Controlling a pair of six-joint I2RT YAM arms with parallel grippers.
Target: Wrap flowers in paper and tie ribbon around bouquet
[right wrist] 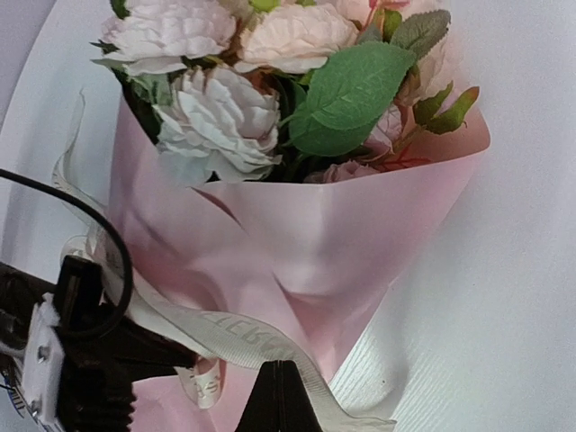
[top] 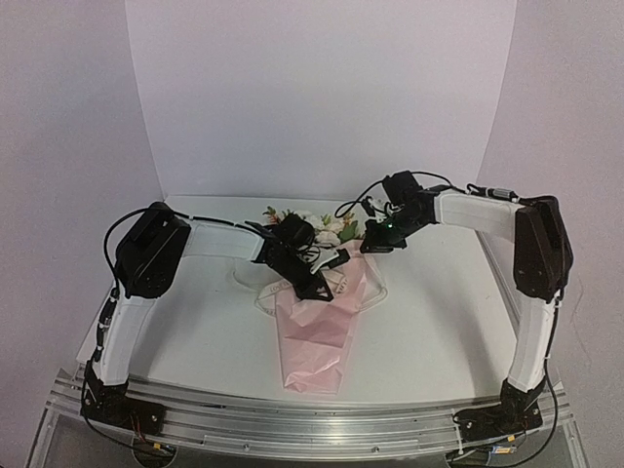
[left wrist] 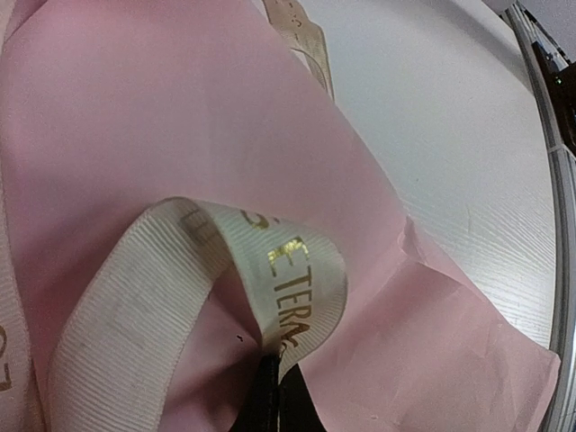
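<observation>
The bouquet lies mid-table, its flowers (top: 314, 226) pointing away and the pink paper (top: 317, 336) tapering toward the near edge. In the right wrist view the pale blooms and green leaves (right wrist: 225, 108) fill the top of the paper cone (right wrist: 351, 225). The cream ribbon (right wrist: 238, 331) runs across the cone to my right gripper (right wrist: 279, 367), which is shut on it at the tips. My left gripper (left wrist: 273, 362) is shut on a loop of lettered ribbon (left wrist: 288, 279) above the paper (left wrist: 135, 108). From above, the left gripper (top: 317, 290) is over the cone and the right gripper (top: 373, 246) is beside the blooms.
A metal rail (top: 312, 424) lines the near table edge and also shows in the left wrist view (left wrist: 562, 225). White backdrop walls (top: 322, 88) close the back and sides. A black cable (right wrist: 103, 229) loops by the left gripper's body (right wrist: 81, 369). White tabletop (left wrist: 450, 135) surrounds the bouquet.
</observation>
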